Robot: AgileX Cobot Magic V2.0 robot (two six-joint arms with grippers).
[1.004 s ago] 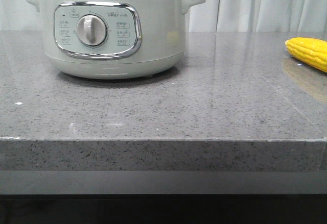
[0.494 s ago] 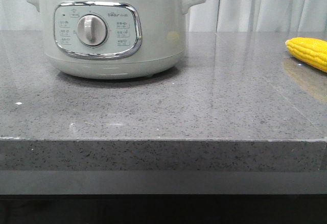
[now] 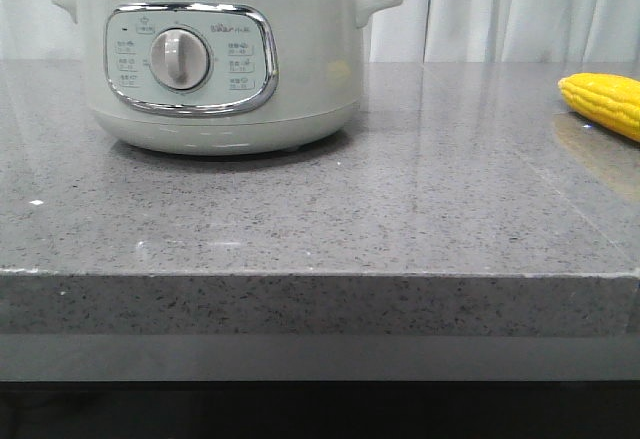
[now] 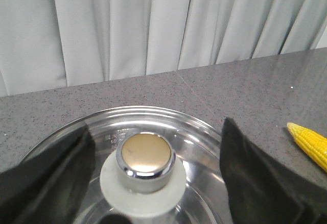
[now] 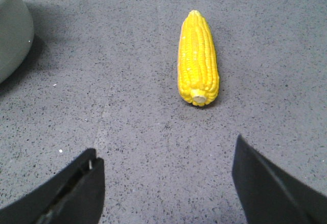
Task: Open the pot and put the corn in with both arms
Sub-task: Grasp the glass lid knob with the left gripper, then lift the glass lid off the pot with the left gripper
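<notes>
Though lidded, pale pot (image 3: 215, 59), chrome-dialled.

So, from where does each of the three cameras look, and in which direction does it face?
Front view: low at the counter's edge, facing forward at the pot and, far right, the corn; no arm shows.
Left wrist view: above the pot's glass lid, looking down at its knob; both open fingers show.
Right wrist view: above the counter, facing the corn; open fingers show.
All three views share the corn.

Grey speckled stone countertop (image 3: 400, 209), glossy, thick front edge. Pale pleated curtain (image 4: 153, 25) behind it.
</notes>
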